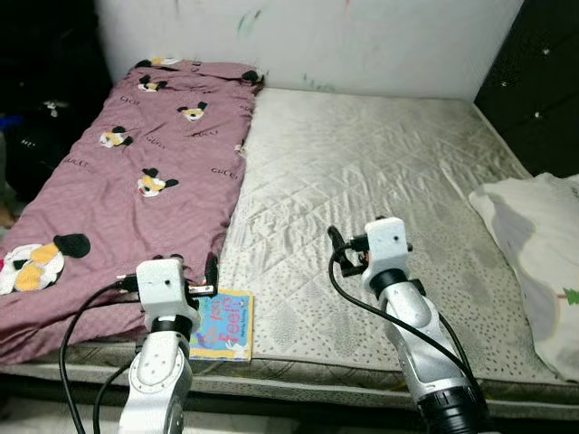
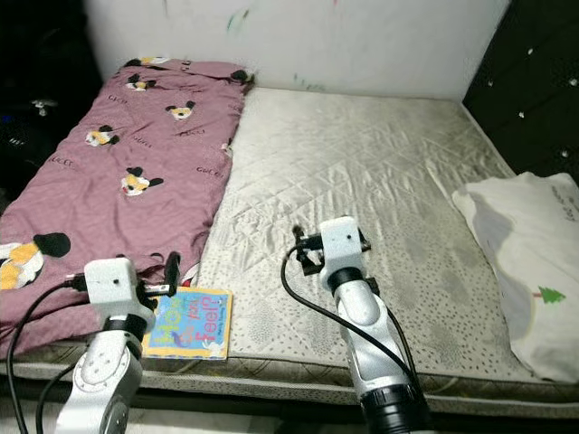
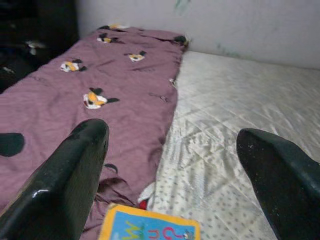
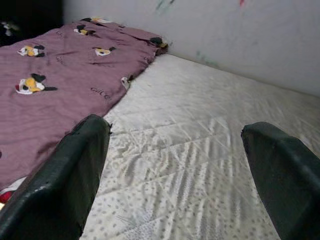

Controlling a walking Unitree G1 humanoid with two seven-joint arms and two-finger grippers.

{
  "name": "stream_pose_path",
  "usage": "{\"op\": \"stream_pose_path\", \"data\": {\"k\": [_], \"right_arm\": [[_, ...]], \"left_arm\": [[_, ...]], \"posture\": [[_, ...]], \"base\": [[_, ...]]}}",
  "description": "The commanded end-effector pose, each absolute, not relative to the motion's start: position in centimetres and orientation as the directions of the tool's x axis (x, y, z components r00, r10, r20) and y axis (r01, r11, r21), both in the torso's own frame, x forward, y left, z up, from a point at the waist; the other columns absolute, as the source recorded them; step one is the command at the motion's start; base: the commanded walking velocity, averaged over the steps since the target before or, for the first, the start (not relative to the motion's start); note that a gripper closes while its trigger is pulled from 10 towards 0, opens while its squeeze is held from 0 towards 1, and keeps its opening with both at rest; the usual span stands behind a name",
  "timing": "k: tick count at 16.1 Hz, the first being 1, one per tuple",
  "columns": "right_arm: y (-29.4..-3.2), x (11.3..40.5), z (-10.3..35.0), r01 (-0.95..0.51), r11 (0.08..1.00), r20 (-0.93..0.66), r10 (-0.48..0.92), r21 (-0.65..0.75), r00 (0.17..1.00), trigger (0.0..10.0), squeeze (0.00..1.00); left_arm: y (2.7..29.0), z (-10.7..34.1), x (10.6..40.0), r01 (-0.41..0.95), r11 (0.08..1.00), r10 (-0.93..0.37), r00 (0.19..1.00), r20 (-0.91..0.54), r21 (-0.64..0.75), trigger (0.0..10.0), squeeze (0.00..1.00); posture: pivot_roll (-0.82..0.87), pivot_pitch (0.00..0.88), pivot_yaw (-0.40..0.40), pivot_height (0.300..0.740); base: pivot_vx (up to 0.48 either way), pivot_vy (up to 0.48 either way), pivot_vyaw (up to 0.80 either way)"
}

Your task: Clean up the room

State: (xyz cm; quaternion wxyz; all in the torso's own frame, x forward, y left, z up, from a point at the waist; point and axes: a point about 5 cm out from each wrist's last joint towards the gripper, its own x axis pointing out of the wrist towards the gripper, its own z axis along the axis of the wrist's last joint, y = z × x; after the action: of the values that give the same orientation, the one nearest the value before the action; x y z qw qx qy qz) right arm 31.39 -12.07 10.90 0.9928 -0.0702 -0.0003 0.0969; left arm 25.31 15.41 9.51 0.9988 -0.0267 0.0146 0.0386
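A colourful children's book [image 1: 223, 325] lies flat at the front edge of the bare quilted mattress [image 1: 362, 172], right beside the hem of a purple blanket [image 1: 136, 172] printed with cartoon mice. My left gripper [image 3: 172, 132] hovers open just behind the book, over the blanket's edge, holding nothing. The book's top edge [image 3: 150, 227] shows below its fingers. My right gripper [image 4: 175, 126] stands open above the middle of the mattress, to the right of the book, also holding nothing. A white pillow [image 1: 534, 262] lies at the mattress's right edge.
A white wall [image 1: 362, 41] runs along the far side of the bed. Dark padded panelling [image 1: 538, 81] closes off the right side, and dark clutter [image 1: 41, 117] sits left of the blanket. The near mattress edge [image 1: 298, 375] is just below my arms.
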Motion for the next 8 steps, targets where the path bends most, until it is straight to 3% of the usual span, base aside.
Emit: {"op": "stream_pose_path", "data": {"k": [1,2,7,8], "right_arm": [[-12.5,31.4,10.8,-0.174,0.975,-0.013,0.174,-0.136,0.985,10.0,0.00],[-12.8,31.3,10.8,-0.163,0.978,-0.013,0.163,-0.131,0.987,10.0,0.00],[-13.6,30.4,10.0,-0.139,0.981,-0.039,0.135,-0.137,0.990,10.0,0.00],[-13.7,30.6,10.1,-0.131,0.981,-0.033,0.128,-0.141,0.991,10.0,0.00]], "left_arm": [[15.5,9.9,25.7,-0.071,0.996,0.071,0.997,-0.016,-0.048,10.0,0.00],[15.5,10.0,25.9,-0.063,0.997,0.062,0.998,-0.017,-0.045,10.0,0.00],[15.2,10.1,26.3,-0.042,0.997,0.041,0.999,-0.017,-0.063,10.0,0.00],[14.8,10.1,26.4,-0.031,0.997,0.029,0.999,-0.022,-0.074,10.0,0.00]], "posture": [[0.05,0.029,-0.044,0.740],[0.05,0.031,-0.039,0.740],[0.01,0.047,-0.007,0.740],[0.01,0.051,-0.003,0.740]], "base": [[0.000,0.000,0.00],[0.000,0.000,0.00],[0.000,0.000,-0.80],[0.000,0.000,0.00]]}}
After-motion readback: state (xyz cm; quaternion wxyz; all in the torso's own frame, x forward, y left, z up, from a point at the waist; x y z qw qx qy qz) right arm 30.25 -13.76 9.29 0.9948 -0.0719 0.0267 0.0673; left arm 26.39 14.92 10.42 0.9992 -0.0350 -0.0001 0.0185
